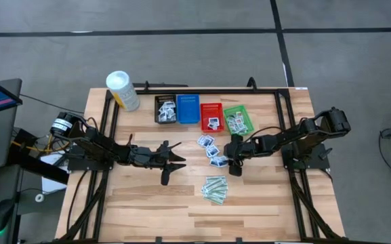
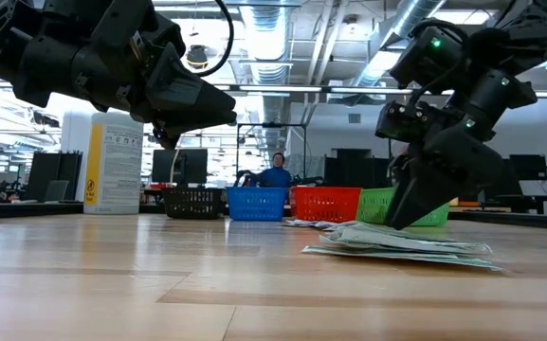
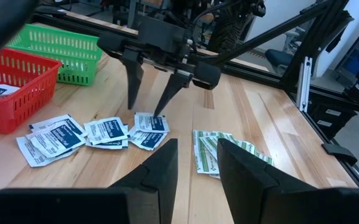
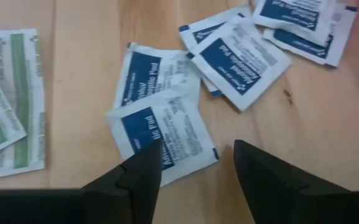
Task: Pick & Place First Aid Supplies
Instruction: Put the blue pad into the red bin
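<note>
Under right gripper [image 4: 191,165], fingers apart, blue "Pad" packets [image 4: 160,134], left gripper [image 3: 195,168] empty.

A tall white cylindrical tub with a yellow label [image 1: 122,91] stands at the table's far edge. Beside it runs a row of small mesh baskets: black [image 1: 165,109], blue [image 1: 188,108], red [image 1: 212,116], green [image 1: 238,119] (touching, side by side). A seated person in blue [image 2: 275,173] shows beyond the pale wooden slatted table [image 1: 141,203].

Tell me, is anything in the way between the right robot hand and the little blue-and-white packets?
Nothing visible blocks it. The right gripper hangs directly over the blue-print packets on the bare table, jaws open, one tip already over a packet's edge. The green strips lie off to one side.
</note>
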